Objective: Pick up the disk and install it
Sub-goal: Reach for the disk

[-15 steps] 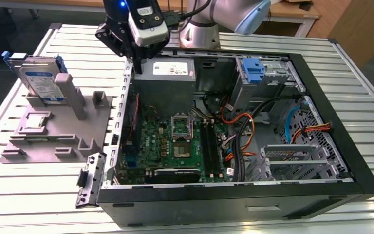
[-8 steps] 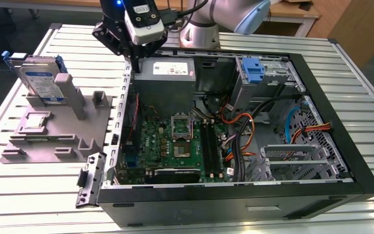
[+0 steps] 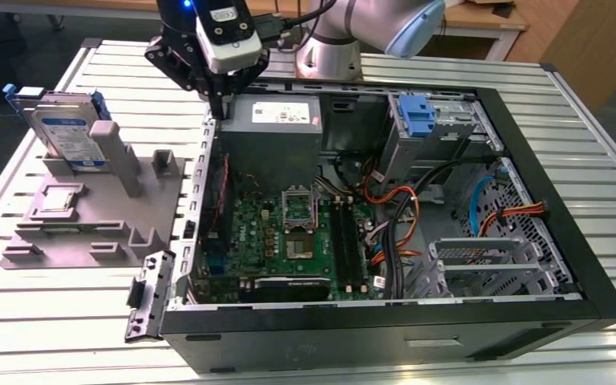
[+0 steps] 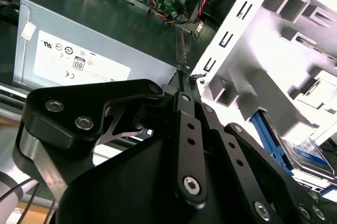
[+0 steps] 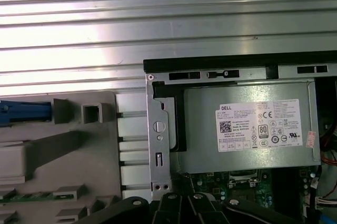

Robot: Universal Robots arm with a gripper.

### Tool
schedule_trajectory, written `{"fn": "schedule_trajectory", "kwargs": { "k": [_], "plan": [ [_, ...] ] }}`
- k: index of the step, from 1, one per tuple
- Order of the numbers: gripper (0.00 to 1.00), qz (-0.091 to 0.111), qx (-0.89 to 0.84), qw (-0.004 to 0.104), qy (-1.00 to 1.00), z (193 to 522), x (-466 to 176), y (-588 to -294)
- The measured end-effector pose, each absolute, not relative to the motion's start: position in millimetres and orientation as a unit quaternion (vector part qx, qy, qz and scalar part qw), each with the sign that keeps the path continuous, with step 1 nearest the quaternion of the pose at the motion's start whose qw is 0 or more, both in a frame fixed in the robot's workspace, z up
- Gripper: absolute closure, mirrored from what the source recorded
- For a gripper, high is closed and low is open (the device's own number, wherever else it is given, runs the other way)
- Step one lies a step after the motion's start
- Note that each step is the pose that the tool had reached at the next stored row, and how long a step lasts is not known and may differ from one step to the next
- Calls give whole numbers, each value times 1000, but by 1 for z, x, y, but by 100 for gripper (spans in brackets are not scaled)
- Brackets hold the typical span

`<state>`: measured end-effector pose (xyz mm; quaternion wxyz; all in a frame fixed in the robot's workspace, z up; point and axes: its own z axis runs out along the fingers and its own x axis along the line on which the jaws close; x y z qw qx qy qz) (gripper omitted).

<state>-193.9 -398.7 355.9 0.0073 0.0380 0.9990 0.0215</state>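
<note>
Exterior view | step: pre-pick, disk [image 3: 70,136] untaken, upright in holder [image 3: 105,212] at 9 o'clock of gripper [image 3: 219,111] | fingers [image 3: 220,98] closed, empty, over case [image 3: 394,337] edge | next likely needs: fingers opened, shift toward 9 o'clock

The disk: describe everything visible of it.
The disk is a flat silver rectangular drive with a white and blue label, in a blue plastic carrier frame. It stands on edge, about upright, in the grey fixture at the exterior view's left of the open computer case. A grey post of the fixture stands against its labelled face. The gripper is apart from it, by the case's corner.
</note>
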Motion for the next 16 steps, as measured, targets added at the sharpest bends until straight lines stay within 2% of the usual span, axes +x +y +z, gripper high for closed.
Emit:
{"fn": "schedule_trajectory", "kwargs": {
  "k": [16],
  "plan": [
    [90,24,38,7,999,356,-197,-399]
  ]
}}
